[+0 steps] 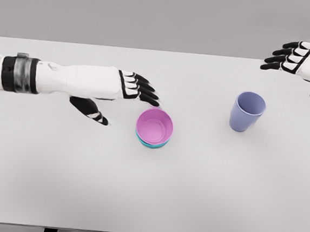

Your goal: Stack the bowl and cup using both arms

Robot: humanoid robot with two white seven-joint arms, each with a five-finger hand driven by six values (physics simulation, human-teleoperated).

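Pink cup [154, 126] nested in teal bowl [151, 144]; lavender cup [246, 111] apart

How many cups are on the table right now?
2. A pink cup near the middle, nested in a teal bowl, and a lavender cup standing alone to the right.

A pink cup [154, 126] stands upright, nested inside a teal bowl [152, 143] whose rim shows only as a thin crescent beneath it, near the middle of the white surface [148, 197]. Well apart to its right stands a lavender-blue cup [247, 111], upright, open mouth up, empty inside
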